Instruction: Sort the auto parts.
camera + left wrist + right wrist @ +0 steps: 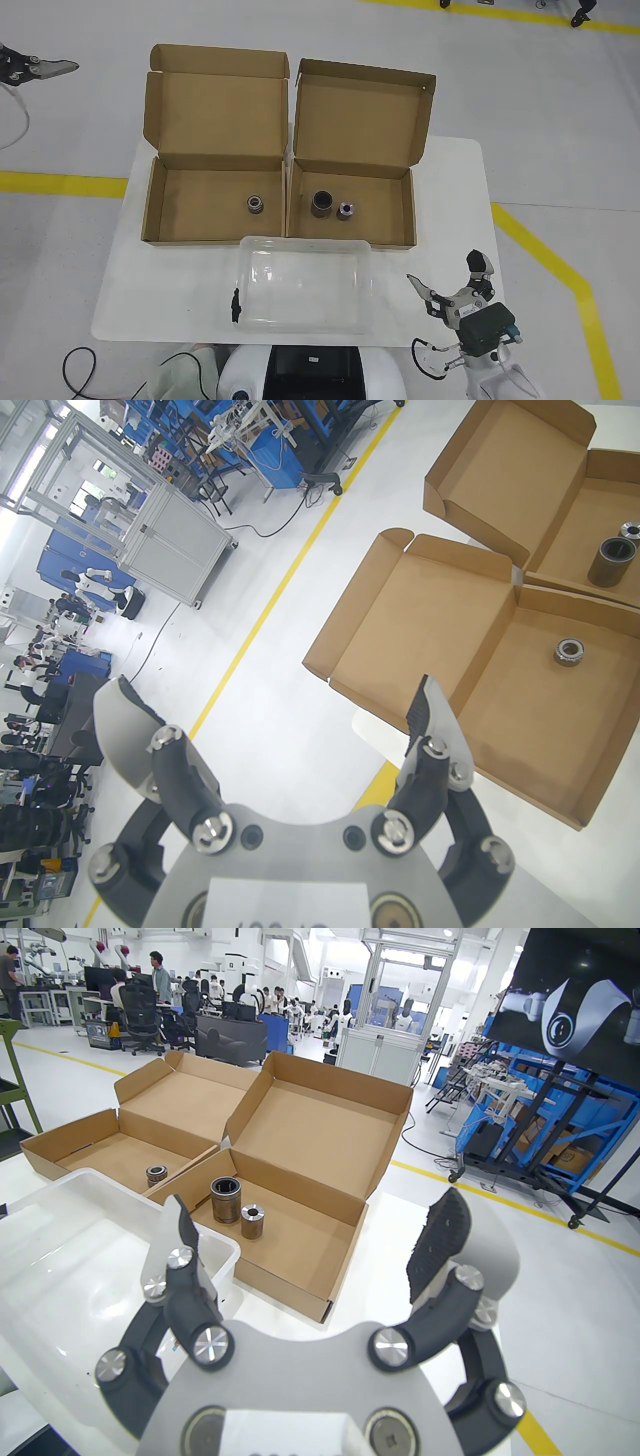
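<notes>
White table [450, 190] with two open brown cardboard boxes side by side at the far part, lids folded back. Left box [160, 215] holds one small metal bearing ring [256, 203], alone mid-floor. Right box [408, 215] holds a dark hollow cylinder [321, 203] and, just right of it, a smaller silver bushing [345, 210], close but apart. From above the parts read as rings. The right wrist view gives side profiles: cylinder [223, 1200] upright, taller, dull steel, and bushing [252, 1222] short with a smooth bore. Clear plastic bin [250, 290], rounded corners, sits near of the boxes. Left gripper [274, 692] is off the table's far left over the floor, fingers spread, nothing held. Right gripper [445, 270] is at the near right corner, ribbed black pads [440, 1238] apart, holding nothing.
</notes>
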